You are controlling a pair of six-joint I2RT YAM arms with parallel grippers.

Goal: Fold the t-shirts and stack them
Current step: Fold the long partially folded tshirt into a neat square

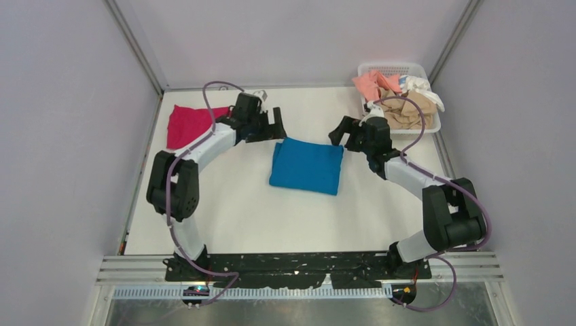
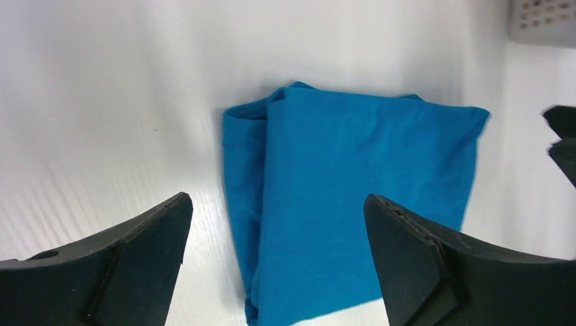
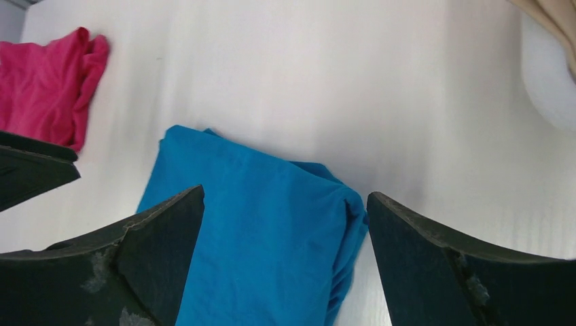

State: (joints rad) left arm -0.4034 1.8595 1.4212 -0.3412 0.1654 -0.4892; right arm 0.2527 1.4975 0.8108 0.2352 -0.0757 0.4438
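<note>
One folded teal-blue t-shirt (image 1: 307, 165) lies mid-frame between the left gripper (image 1: 279, 123) and right gripper (image 1: 339, 132), both spread wide, holding nothing. One magenta t-shirt (image 1: 190, 123) sits upper left. One white basket (image 1: 394, 67), upper right, holds crumpled peach, tan and white shirts (image 1: 402, 103).

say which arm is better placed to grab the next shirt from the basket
Right. The right tool, open, is close to the white plastic basket of crumpled peach, tan and white t-shirts; the left tool is farther off, by the magenta cloth shirt.

Folded teal-blue t-shirt (image 2: 353, 204) on white table (image 2: 102, 102), fingers (image 2: 136, 272) spread apart
</note>
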